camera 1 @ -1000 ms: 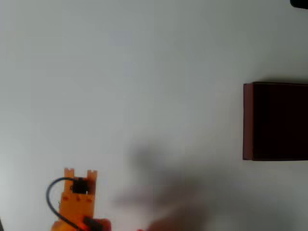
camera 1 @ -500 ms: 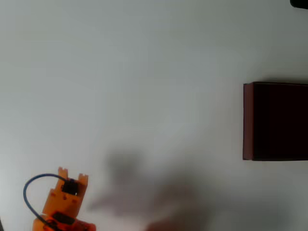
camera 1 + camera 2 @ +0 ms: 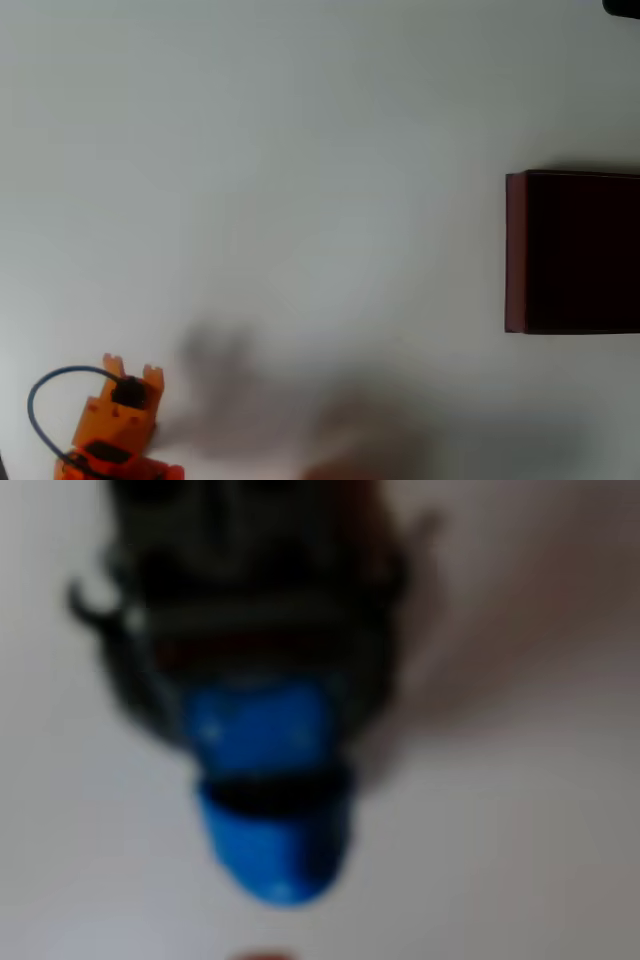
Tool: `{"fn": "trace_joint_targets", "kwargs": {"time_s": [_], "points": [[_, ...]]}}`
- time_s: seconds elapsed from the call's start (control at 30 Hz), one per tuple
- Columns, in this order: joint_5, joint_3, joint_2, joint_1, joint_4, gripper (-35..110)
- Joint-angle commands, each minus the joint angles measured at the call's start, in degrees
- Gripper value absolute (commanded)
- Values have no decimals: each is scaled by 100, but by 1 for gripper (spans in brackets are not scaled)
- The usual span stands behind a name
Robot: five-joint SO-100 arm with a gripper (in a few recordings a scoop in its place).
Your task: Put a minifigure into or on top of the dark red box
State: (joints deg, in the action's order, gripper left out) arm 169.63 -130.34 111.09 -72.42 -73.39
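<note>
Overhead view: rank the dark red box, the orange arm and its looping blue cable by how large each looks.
1. dark red box, largest, though cut off at the right edge.
2. orange arm, cut off at the bottom edge and nearer the camera, so its real size is unsure.
3. blue cable, a thin loop.

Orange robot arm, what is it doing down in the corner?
The orange arm sits at the bottom left of the overhead view, far from the dark red box at the right edge. The wrist view shows the minifigure very close and blurry, blue end lowest in the picture. It isn't in the box yet.
</note>
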Motion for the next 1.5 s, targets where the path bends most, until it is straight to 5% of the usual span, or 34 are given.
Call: {"fn": "trace_joint_targets", "kwargs": {"time_s": [0.0, 0.7, 1.47], "points": [[97, 299, -18, -185, -79, 24], [-870, 308, -606, 167, 501, 22], [-729, -1257, -272, 62, 2637, 16]]}}
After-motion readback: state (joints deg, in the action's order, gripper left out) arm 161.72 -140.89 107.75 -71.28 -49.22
